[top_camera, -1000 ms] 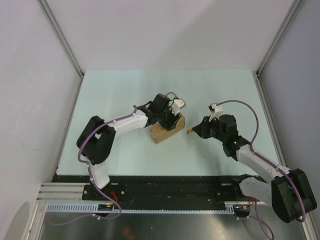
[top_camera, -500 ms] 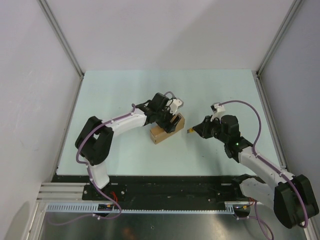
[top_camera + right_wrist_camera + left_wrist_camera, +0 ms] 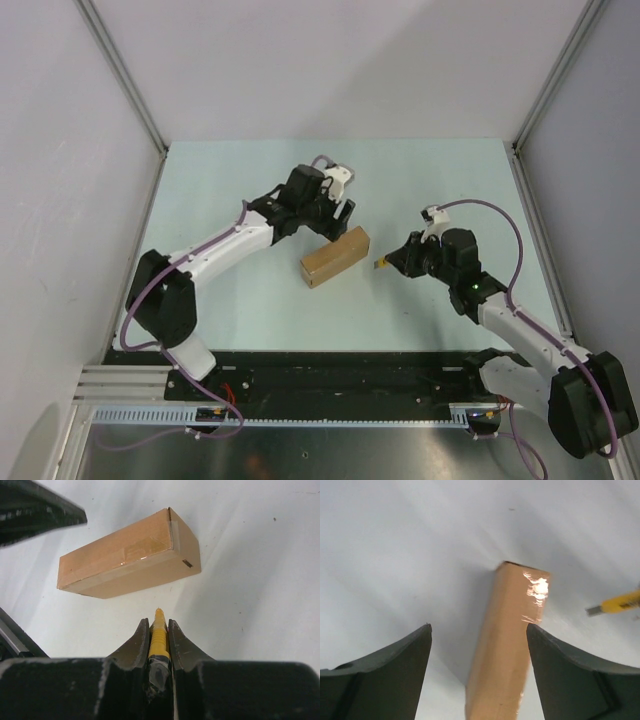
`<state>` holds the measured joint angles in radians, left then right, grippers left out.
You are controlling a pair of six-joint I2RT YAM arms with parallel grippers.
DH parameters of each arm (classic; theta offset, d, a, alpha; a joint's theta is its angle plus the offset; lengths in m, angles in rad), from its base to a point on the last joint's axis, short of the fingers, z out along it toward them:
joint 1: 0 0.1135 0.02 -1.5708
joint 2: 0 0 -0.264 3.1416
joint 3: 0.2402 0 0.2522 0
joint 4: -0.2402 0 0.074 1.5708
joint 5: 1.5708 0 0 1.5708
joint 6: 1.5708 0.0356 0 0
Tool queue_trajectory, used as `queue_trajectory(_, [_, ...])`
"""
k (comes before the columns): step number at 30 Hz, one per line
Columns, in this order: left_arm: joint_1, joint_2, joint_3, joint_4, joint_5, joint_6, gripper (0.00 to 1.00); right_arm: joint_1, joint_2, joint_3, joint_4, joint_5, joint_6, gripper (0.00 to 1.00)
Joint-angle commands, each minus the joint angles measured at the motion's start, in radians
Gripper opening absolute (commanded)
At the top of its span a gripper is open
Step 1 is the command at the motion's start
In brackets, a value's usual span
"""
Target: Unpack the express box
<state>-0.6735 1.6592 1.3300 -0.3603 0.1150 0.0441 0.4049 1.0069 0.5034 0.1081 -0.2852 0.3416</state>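
Observation:
The express box (image 3: pixel 335 256) is a closed brown cardboard box lying on the table. It also shows in the left wrist view (image 3: pixel 510 645) and in the right wrist view (image 3: pixel 127 555). My left gripper (image 3: pixel 335 216) is open and empty, hovering just beyond the box's far side; in its own view (image 3: pixel 478 625) the box lies below, between the spread fingers. My right gripper (image 3: pixel 397 262) is shut on a yellow utility knife (image 3: pixel 158 630). The knife tip points at the box's right end from a short gap away. The knife also shows in the left wrist view (image 3: pixel 617 602).
The pale green table (image 3: pixel 230 180) is bounded by white walls at the back and sides. The black base rail (image 3: pixel 330 365) runs along the near edge. One of the left gripper's fingers (image 3: pixel 35 510) shows at the upper left of the right wrist view.
My left gripper has lifted off the box and drawn back toward the far left, leaving the box's top uncovered. The box and the right gripper with the knife have stayed put.

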Motion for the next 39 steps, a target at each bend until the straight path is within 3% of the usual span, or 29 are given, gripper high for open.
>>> queue_trajectory(1, [0.089, -0.026, -0.037, 0.006, -0.187, -0.133, 0.79, 0.017, -0.004, 0.064, -0.011, 0.006, 0.01, 0.0])
queue_trajectory(7, [0.182, -0.024, -0.126, 0.007, -0.124, -0.288, 0.72, 0.064, 0.067, 0.093, -0.024, 0.04, 0.008, 0.0])
queue_trajectory(17, [0.233, 0.063, -0.199, 0.007, 0.264, -0.308, 0.5, 0.078, 0.341, 0.198, 0.163, 0.155, 0.077, 0.0])
queue_trajectory(25, [0.245, 0.045, -0.278, 0.006, 0.307, -0.319, 0.43, 0.086, 0.501, 0.297, 0.254, 0.185, 0.112, 0.0])
queue_trajectory(29, [0.246, 0.024, -0.327, 0.007, 0.339, -0.349, 0.29, 0.094, 0.568, 0.34, 0.297, 0.166, 0.116, 0.0])
queue_trajectory(34, [0.242, -0.03, -0.399, 0.043, 0.411, -0.414, 0.29, 0.097, 0.654, 0.395, 0.352, 0.112, 0.119, 0.0])
queue_trajectory(39, [0.23, -0.099, -0.443, 0.127, 0.498, -0.441, 0.38, 0.097, 0.763, 0.483, 0.389, 0.026, 0.12, 0.0])
